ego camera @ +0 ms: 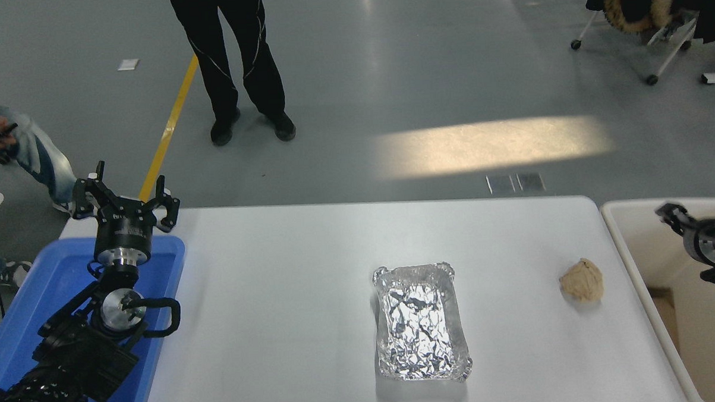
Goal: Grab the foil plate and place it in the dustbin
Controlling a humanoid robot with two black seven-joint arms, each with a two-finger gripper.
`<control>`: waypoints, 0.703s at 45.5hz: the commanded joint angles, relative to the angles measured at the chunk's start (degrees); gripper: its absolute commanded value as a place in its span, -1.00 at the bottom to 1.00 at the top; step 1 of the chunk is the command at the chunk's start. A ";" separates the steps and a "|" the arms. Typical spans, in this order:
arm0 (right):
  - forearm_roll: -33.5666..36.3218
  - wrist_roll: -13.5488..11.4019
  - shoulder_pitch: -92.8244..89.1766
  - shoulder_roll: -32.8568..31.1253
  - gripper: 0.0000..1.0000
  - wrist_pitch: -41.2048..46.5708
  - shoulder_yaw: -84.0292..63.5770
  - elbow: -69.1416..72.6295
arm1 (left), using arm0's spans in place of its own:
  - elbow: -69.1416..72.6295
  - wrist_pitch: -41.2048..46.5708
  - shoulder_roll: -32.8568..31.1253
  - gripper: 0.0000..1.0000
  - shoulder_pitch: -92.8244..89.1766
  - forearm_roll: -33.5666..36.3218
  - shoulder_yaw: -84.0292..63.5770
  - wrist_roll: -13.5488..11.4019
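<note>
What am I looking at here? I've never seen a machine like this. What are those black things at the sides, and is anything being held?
This single picture comes from a camera high on the robot itself, looking forward and down over a white table. The black things are the robot's two arms, each ending in a gripper, its kind of hand. The left gripper is parked with its fingers spread, above a blue bin. The right gripper hangs over a cream-white dustbin; the picture is too unclear to tell whether it is open or shut. Neither holds anything that I can see. On the table lie a crinkled foil plate, empty, and a small tan paper ball to its right, apart from it. Beyond the table a person's legs stand on the grey floor.
</note>
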 commanded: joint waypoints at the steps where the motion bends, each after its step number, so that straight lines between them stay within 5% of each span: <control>1: -6.06 0.23 27.85 -3.72 0.98 4.20 -13.89 25.34 | 0.01 0.01 0.00 0.98 0.00 0.02 -0.03 0.00; 15: -5.18 0.31 58.27 7.79 0.99 17.20 -24.71 44.78 | 0.01 0.01 0.00 0.98 0.08 -0.15 -0.03 0.00; 32: 2.02 0.75 79.20 12.36 0.99 45.43 -23.05 46.37 | 0.10 0.01 0.00 0.98 0.17 -0.15 -0.03 0.00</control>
